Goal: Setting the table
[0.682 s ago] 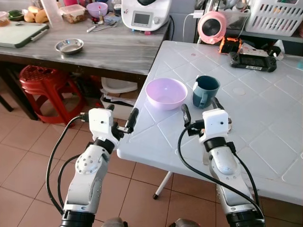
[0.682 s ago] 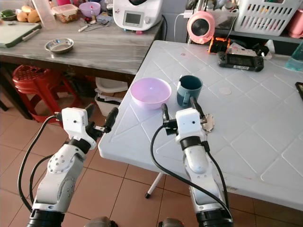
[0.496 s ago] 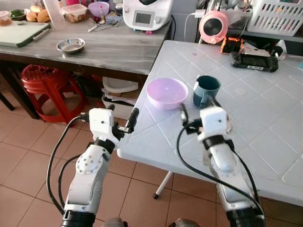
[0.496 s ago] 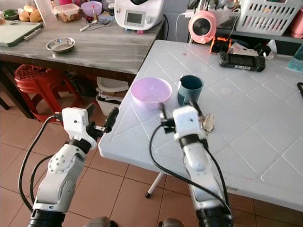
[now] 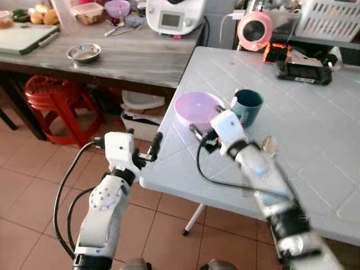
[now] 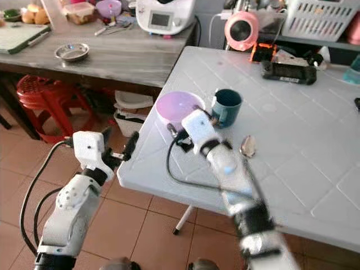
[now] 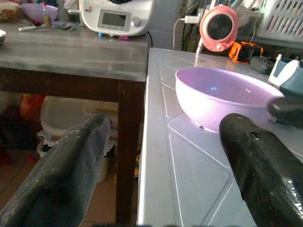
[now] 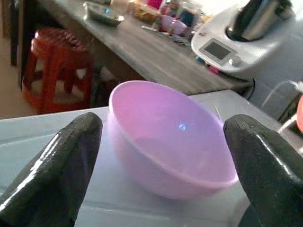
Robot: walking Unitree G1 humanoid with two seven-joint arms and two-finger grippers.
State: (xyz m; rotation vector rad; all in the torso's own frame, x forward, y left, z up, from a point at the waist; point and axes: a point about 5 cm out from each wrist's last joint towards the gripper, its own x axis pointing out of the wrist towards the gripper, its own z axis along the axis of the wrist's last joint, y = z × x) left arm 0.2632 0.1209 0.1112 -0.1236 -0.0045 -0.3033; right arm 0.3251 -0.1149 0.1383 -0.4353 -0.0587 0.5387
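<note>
The right gripper (image 8: 156,156) is wide open, and the pink bowl (image 8: 170,137) sits right in front of its fingers on the white table (image 5: 315,146). The bowl looks empty. Just beside the bowl stands a dark teal mug (image 5: 247,107); its inside is hard to see. The right arm is blurry. The left gripper (image 7: 161,161) is open too, held at the table's edge. A spoon (image 6: 248,145) lies near the mug
</note>
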